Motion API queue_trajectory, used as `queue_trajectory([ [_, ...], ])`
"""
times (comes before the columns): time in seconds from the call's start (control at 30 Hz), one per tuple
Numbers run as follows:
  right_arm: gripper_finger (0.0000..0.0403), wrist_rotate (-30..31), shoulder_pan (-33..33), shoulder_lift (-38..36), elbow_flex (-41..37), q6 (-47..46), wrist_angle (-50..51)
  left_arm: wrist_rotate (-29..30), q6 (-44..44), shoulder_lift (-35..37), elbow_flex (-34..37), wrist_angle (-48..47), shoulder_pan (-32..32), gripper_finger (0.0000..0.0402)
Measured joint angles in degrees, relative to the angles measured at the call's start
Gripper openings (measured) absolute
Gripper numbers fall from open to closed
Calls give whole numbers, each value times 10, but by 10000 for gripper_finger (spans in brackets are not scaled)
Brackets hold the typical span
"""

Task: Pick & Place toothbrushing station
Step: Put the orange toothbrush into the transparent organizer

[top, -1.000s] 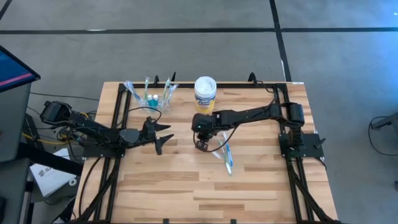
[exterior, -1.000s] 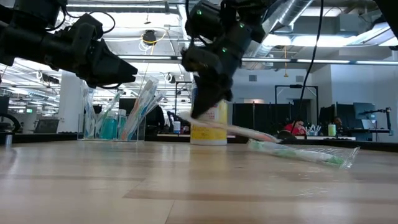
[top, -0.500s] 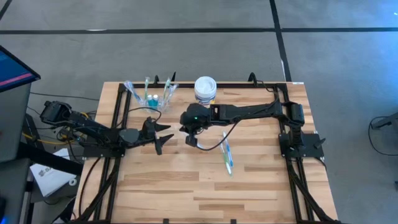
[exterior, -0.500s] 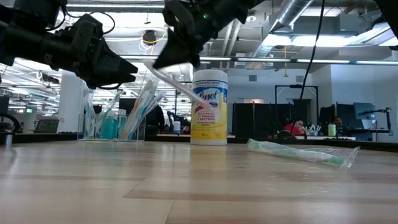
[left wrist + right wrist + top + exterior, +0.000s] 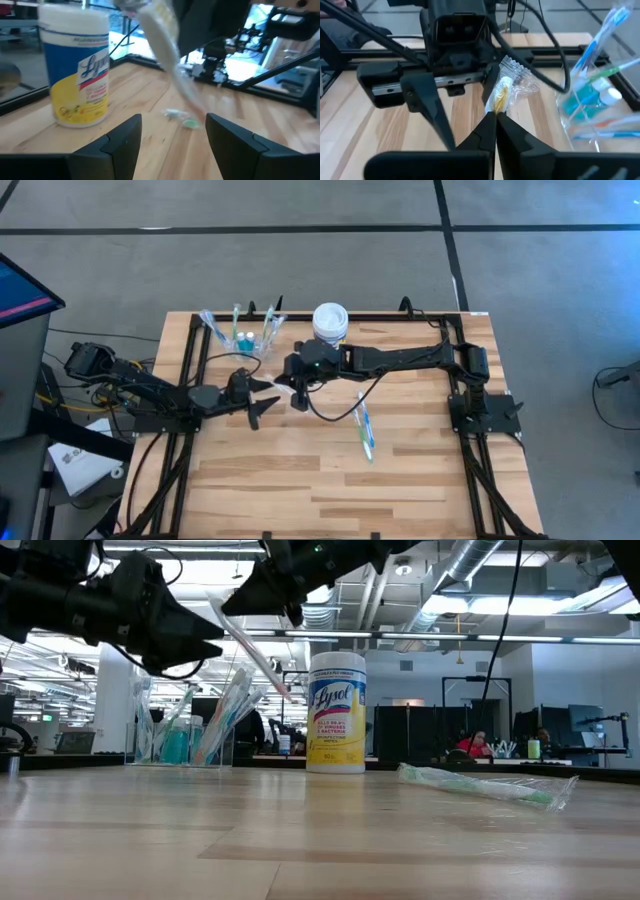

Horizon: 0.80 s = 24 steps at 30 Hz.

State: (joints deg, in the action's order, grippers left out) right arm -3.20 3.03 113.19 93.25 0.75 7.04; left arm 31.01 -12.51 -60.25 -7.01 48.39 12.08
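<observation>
The right gripper (image 5: 297, 383), at centre frame in the high view, is clamped on a wrapped toothbrush (image 5: 248, 645) held above the table (image 5: 300, 470). The left gripper (image 5: 262, 397) hovers just beside it, fingers spread, empty. The cup (image 5: 240, 332) stands upper left; two more toothbrushes lie right of centre.

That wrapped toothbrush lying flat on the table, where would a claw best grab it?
Probably at mid-length of the wrapped toothbrush, coming straight down, fingers across its narrow width. It lies flat and slim on the table, with another wrapped toothbrush right beside it.
</observation>
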Motion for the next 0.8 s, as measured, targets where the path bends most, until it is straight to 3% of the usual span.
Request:
queue_trajectory([
  [0.5,0,-15,0,0,0,27,-73,-56,17,0,0,91,0,214],
  [0.8,0,-21,-1,0,0,27,-85,-59,31,0,0,122,-2,210],
])
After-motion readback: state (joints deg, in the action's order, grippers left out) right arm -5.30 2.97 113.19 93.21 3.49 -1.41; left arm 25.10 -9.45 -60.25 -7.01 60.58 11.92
